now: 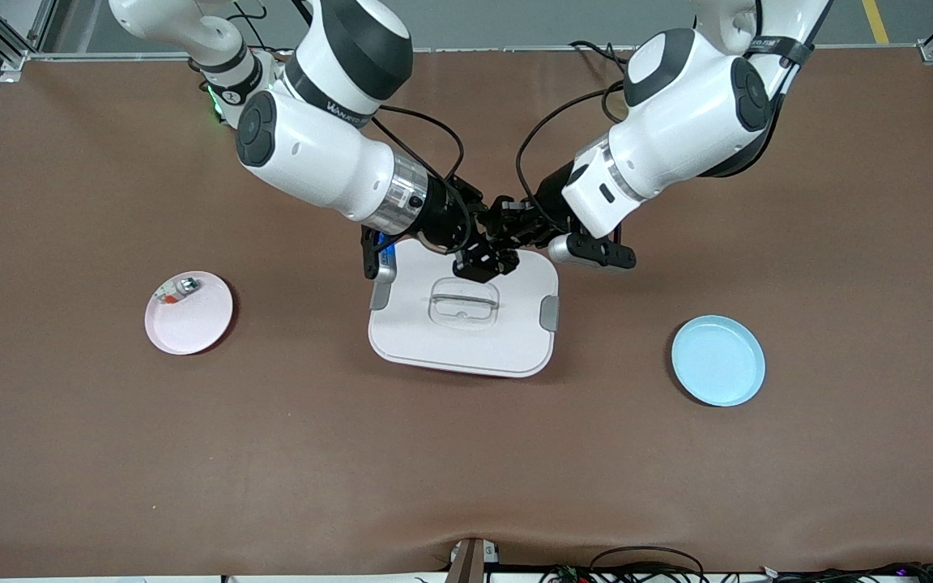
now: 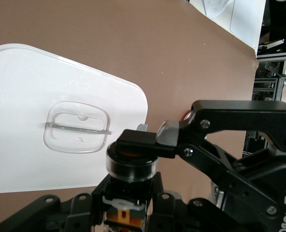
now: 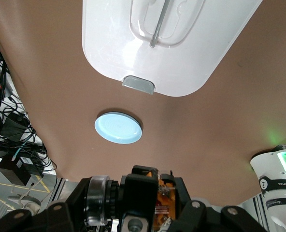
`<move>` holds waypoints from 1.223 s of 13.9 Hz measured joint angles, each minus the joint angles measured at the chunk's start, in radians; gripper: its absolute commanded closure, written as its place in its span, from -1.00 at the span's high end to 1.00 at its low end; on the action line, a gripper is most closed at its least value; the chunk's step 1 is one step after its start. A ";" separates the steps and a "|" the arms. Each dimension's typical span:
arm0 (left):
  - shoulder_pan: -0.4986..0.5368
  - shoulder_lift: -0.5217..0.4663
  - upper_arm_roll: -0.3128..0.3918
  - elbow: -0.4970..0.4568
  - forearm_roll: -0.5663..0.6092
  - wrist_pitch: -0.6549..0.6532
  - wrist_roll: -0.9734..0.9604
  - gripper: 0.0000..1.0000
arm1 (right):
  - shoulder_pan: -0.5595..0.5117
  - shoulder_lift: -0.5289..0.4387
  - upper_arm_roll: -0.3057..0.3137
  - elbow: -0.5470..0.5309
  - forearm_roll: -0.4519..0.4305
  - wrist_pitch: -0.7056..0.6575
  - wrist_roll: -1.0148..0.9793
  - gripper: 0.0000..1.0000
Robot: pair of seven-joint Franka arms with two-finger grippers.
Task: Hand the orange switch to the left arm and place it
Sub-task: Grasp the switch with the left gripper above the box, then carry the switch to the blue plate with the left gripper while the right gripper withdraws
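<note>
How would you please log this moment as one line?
phase: handover over box | left gripper: shut on orange switch | right gripper: shut on orange switch

Obstacle: box (image 1: 463,324) at table centre.
Both grippers meet over its edge farthest from the front camera; bare table (image 1: 450,453) lies between box and each plate.

- You get bright, even overhead light across the brown table (image 1: 110,453), with soft short shadows beside the box (image 1: 466,332) and plates
- Your left wrist view blurs the nearest gripper parts; a clear ring there shows glare
</note>
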 measured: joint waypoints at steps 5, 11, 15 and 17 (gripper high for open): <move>0.014 0.000 0.007 0.006 0.120 0.000 0.043 -1.00 | -0.003 0.008 -0.010 0.001 -0.006 0.005 -0.011 1.00; 0.086 -0.001 0.011 0.007 0.288 -0.142 0.103 -1.00 | -0.061 0.008 -0.024 0.009 -0.254 -0.214 -0.399 1.00; 0.194 0.000 0.014 0.004 0.423 -0.317 0.276 -1.00 | -0.161 -0.002 -0.030 0.021 -0.411 -0.432 -0.728 1.00; 0.236 0.006 0.015 -0.005 0.488 -0.356 0.382 -1.00 | -0.223 -0.016 -0.033 0.027 -0.463 -0.529 -0.899 1.00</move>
